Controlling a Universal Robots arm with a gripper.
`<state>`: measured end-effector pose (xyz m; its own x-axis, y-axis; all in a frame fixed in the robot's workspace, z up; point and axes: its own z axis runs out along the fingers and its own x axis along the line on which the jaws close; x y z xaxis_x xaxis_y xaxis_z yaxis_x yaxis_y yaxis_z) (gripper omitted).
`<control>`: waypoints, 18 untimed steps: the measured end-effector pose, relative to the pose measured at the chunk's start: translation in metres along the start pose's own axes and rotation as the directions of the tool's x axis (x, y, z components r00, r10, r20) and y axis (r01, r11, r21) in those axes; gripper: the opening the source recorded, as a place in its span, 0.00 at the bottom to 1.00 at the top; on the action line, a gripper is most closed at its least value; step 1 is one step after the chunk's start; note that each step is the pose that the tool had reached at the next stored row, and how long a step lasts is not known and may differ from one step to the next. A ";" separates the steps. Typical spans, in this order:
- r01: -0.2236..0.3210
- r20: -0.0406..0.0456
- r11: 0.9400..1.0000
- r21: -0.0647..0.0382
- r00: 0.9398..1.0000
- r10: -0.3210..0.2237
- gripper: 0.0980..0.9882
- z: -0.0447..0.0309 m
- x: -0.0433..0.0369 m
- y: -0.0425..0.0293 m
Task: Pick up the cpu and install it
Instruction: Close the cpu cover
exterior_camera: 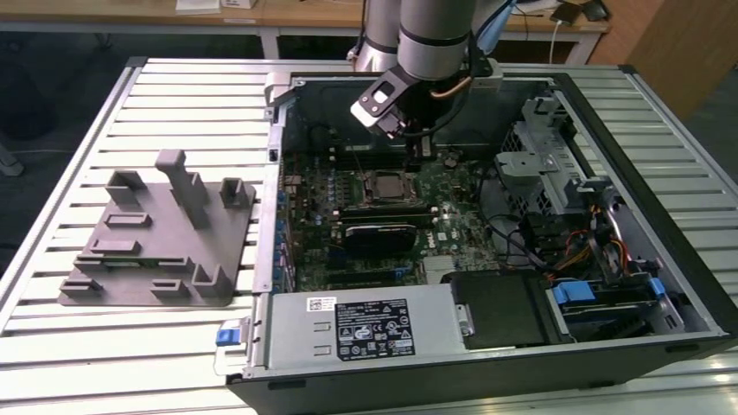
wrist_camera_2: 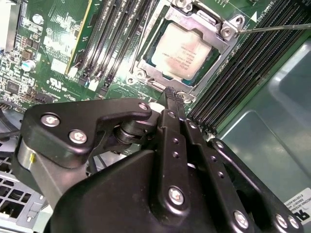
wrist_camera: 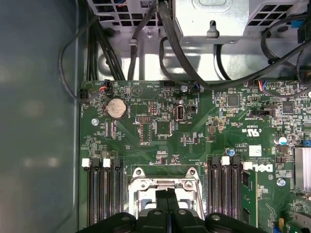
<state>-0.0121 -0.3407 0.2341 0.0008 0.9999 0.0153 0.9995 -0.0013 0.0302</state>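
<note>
Two black fingers (wrist_camera_2: 166,131) of the gripper (wrist_camera_2: 171,93) are pressed together with nothing between them, seen in both wrist views (wrist_camera: 167,195). Just past their tips, in the second wrist view, the cpu (wrist_camera_2: 182,51) lies flat in its socket frame (wrist_camera_2: 204,22), silvery top bare and apart from the fingertips. A thin metal lever (wrist_camera_2: 272,28) runs off from the frame's corner. Memory slots (wrist_camera_2: 112,43) flank the socket on the green motherboard (wrist_camera: 194,126). In the exterior view the cpu (exterior_camera: 383,185) sits at about seven o'clock from the gripper (exterior_camera: 417,156), inside the open computer case (exterior_camera: 645,130). A grey fixture (exterior_camera: 162,233) rests at nine o'clock of the case on the slatted table (exterior_camera: 173,95).
</note>
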 end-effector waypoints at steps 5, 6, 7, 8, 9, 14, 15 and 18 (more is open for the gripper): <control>0.000 0.000 1.000 0.006 1.000 0.000 0.01 0.0005 0.0000 0.0000; 0.000 0.000 1.000 0.007 1.000 0.000 0.01 0.0007 0.0000 0.0000; 0.000 0.000 1.000 0.009 1.000 0.000 0.01 0.0008 0.0000 0.0000; 0.000 0.000 1.000 0.010 1.000 0.000 0.01 0.0009 0.0000 0.0000; 0.000 0.000 1.000 0.011 1.000 0.000 0.01 0.0010 0.0000 0.0000; 0.000 0.000 1.000 0.012 1.000 0.000 0.01 0.0010 0.0000 -0.0009; 0.000 0.000 1.000 0.012 1.000 0.000 0.01 0.0010 0.0000 -0.0013; 0.000 0.000 1.000 0.012 1.000 0.000 0.01 0.0010 0.0000 -0.0028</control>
<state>-0.0148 -0.3407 0.2330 0.0010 0.9999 0.0153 0.9998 -0.0013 0.0186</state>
